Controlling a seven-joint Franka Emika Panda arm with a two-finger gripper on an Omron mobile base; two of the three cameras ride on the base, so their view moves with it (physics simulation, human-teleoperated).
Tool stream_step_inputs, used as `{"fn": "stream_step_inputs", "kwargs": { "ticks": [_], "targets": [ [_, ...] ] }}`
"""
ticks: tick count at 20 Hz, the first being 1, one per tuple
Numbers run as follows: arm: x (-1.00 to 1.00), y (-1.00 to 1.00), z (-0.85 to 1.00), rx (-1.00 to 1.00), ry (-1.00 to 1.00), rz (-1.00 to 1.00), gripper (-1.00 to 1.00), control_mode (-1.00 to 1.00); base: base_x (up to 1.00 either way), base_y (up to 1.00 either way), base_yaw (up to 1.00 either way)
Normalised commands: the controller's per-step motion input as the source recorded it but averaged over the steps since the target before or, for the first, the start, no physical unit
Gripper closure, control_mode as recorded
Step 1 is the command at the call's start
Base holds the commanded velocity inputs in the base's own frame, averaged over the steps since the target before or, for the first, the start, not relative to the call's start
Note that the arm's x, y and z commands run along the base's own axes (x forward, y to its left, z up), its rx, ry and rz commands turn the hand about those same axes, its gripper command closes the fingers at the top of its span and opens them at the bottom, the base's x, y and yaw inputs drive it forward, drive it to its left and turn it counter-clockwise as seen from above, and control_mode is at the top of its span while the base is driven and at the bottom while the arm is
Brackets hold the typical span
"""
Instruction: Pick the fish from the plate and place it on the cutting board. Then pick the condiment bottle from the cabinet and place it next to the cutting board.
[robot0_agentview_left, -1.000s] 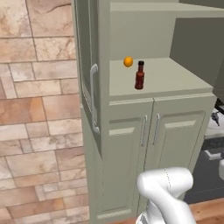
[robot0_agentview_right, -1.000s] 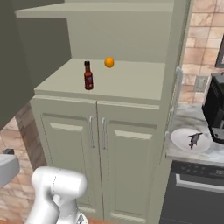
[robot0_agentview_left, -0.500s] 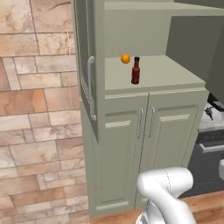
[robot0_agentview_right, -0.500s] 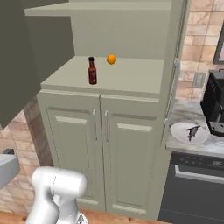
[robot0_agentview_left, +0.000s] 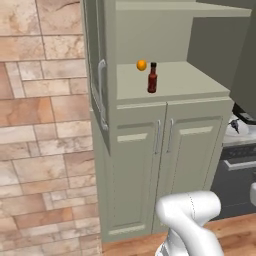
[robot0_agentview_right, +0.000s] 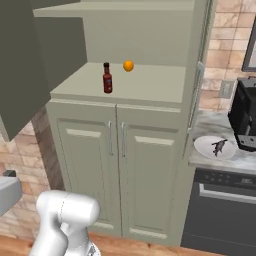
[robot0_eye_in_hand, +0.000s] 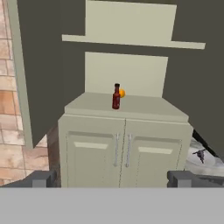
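I see gripper (robot0_eye_in_hand: 112, 178) wide, holding nothing. Slim dark-red condiment bottle (robot0_eye_in_hand: 116, 96) upright on pale sage-green cabinet (robot0_agentview_right: 150, 165) shelf; small grey fish (robot0_agentview_right: 218, 146) on white round plate (robot0_agentview_right: 204, 147) right of cabinet.

Hand view: orange ball (robot0_eye_in_hand: 122, 93) half hidden behind the condiment bottle (robot0_eye_in_hand: 116, 96). Fish (robot0_eye_in_hand: 200, 155) is a tiny dark shape there, no detail, and the plate (robot0_eye_in_hand: 193, 161) under it is partly covered by the open cabinet door (robot0_eye_in_hand: 201, 78). Right base view: coffee machine (robot0_agentview_right: 247, 120) cut off by the right edge; fish (robot0_agentview_right: 218, 146) small but visible. Left base view: plate (robot0_agentview_left: 235, 127) partly hidden near the right edge, contents unreadable. Bottle label illegible everywhere.
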Motion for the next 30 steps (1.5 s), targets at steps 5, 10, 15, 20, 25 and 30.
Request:
{"fn": "stream_step_inputs", "kwargs": {
  "ticks": [5, 10, 15, 20, 25, 30],
  "targets": [
    [0.0, 0.0, 0.0, 0.0, 0.0, 0.0, -1.0, 1.0, -0.01, -0.39, 0.0],
    [0.0, 0.0, 0.0, 0.0, 0.0, 0.0, -1.0, 1.0, 0.0, -0.55, 0.02],
    [0.0, 0.0, 0.0, 0.0, 0.0, 0.0, -1.0, 1.0, -0.03, -0.58, 0.02],
    [0.0, 0.0, 0.0, 0.0, 0.0, 0.0, -1.0, 1.0, -0.04, -0.57, 0.01],
    [0.0, 0.0, 0.0, 0.0, 0.0, 0.0, -1.0, 1.0, -0.05, -0.56, 0.01],
    [0.0, 0.0, 0.0, 0.0, 0.0, 0.0, -1.0, 1.0, -0.04, -0.53, 0.01]
  ]
}}
